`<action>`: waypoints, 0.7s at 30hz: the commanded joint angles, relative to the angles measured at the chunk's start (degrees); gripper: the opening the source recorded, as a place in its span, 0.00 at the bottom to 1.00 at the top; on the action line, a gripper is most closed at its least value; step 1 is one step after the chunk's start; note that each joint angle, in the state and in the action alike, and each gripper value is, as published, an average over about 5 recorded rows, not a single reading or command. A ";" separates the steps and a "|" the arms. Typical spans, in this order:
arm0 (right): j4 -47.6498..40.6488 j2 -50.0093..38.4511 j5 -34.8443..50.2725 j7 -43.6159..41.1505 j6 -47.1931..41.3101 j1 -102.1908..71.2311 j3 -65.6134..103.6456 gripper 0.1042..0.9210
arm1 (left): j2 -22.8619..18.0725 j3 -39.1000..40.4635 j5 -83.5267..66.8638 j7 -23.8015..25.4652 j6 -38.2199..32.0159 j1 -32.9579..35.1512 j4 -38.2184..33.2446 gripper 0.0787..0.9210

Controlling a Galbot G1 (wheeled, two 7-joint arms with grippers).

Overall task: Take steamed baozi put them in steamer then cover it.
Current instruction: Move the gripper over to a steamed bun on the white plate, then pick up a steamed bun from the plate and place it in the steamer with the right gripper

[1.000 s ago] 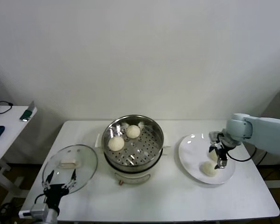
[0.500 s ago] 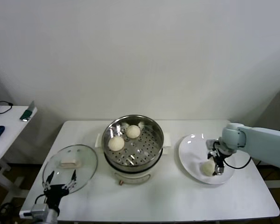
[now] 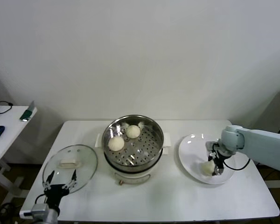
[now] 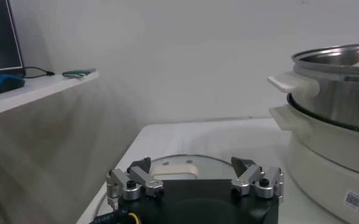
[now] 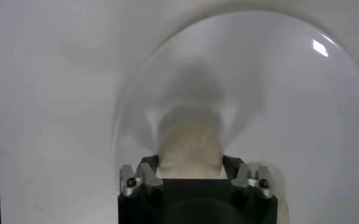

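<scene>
Two baozi [image 3: 115, 143] [image 3: 133, 131] lie on the perforated tray of the steamer [image 3: 151, 130] at the table's middle. A third baozi [image 3: 206, 166] lies on the white plate [image 3: 191, 144] at the right. My right gripper [image 3: 213, 167] is down on the plate, its fingers pressed against both sides of this baozi [image 5: 190, 143], as the right wrist view [image 5: 190, 167] shows. A fourth baozi on the plate is partly hidden behind the gripper's right finger. The glass cover [image 3: 70, 165] lies flat on the table at the left. My left gripper [image 3: 59, 181] hovers open at the cover's near edge [image 4: 191, 167], empty.
A side table [image 3: 9, 126] with a blue mouse and small items stands at the far left. The steamer's side handle [image 4: 292, 82] is close to the right of the left gripper. The table's front edge runs just below the plate and cover.
My right gripper has moved down and toward the near side of the plate, settling around the baozi. The left arm has not moved.
</scene>
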 commanded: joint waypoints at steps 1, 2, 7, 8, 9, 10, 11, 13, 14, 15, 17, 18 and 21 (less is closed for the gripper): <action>-0.36 0.10 -0.17 -0.33 0.46 -0.74 0.99 0.66 | -0.03 -0.01 0.06 -0.01 0.02 0.04 -0.08 0.88; -0.41 0.17 -0.16 -0.42 0.67 -0.71 1.24 0.66 | -0.03 -0.03 0.07 -0.01 0.02 0.04 -0.09 0.88; -0.16 0.53 -0.23 -1.69 2.43 1.68 1.69 0.65 | -0.03 -0.10 0.16 0.00 -0.04 0.08 -0.14 0.88; 0.09 0.58 -0.22 -2.16 2.96 2.85 1.38 0.65 | -0.03 -0.10 0.19 0.01 -0.04 0.07 -0.15 0.88; 0.42 0.68 -0.14 -2.77 3.66 4.50 0.79 0.65 | -0.04 -0.09 0.26 0.02 -0.04 0.05 -0.17 0.88; 0.75 0.81 -0.07 -3.34 4.39 6.32 0.09 0.65 | -0.05 -0.07 0.34 0.03 -0.03 0.02 -0.19 0.88; 1.06 0.98 -0.09 -3.90 5.14 8.28 -0.67 0.65 | -0.08 -0.04 0.44 0.05 -0.02 -0.02 -0.23 0.88; 1.76 1.85 -0.23 -5.36 7.39 14.14 -3.40 0.65 | -0.15 0.04 0.68 0.09 0.03 -0.06 -0.36 0.88; 2.05 2.39 -0.32 -6.06 8.61 16.98 -4.81 0.65 | -0.17 0.08 0.79 0.11 0.06 -0.06 -0.46 0.88; 2.30 3.23 -0.47 -6.84 10.27 20.33 -6.43 0.65 | -0.17 0.11 0.90 0.14 0.09 -0.05 -0.56 0.88; 2.77 5.27 -0.48 -8.16 14.34 26.74 -9.43 0.65 | -0.13 0.13 1.10 0.18 0.16 -0.01 -0.76 0.88; 2.90 6.33 -0.39 -8.56 16.50 29.17 -10.50 0.65 | -0.09 0.11 1.16 0.19 0.20 0.02 -0.87 0.88; 2.93 10.23 -0.13 -9.37 23.83 36.43 -12.44 0.65 | 0.08 0.00 1.21 0.22 0.29 0.15 -1.18 0.88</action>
